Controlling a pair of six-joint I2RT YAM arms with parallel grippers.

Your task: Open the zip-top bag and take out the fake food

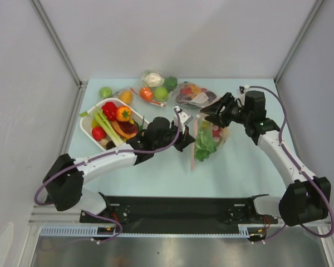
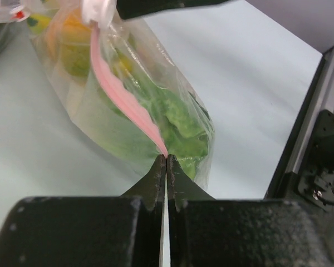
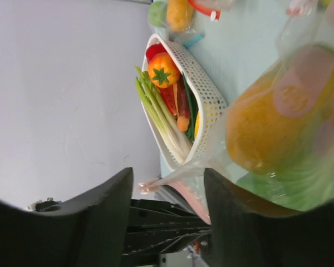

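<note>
The clear zip-top bag (image 1: pixel 210 139) is held up over mid table between the two grippers, with green lettuce (image 1: pixel 204 146) inside. In the left wrist view my left gripper (image 2: pixel 166 158) is shut on the middle of the bag's pink zip strip (image 2: pixel 122 97), with lettuce (image 2: pixel 172 119) behind it. It sits at the bag's left edge in the top view (image 1: pixel 185 139). My right gripper (image 1: pixel 207 115) is at the bag's far top. In its wrist view it (image 3: pixel 167 178) is open, with a bag corner (image 3: pixel 178 173) between the fingers, unclamped. An orange-yellow fruit (image 3: pixel 264 133) shows through the plastic.
A white basket (image 1: pixel 88 129) with red peppers, a tomato and a leek stands left of the bag; it also shows in the right wrist view (image 3: pixel 203 94). Two other clear bags (image 1: pixel 156 86) (image 1: pixel 196 95), a green apple (image 1: pixel 105 92) and an orange fruit (image 1: pixel 126 97) lie at the back.
</note>
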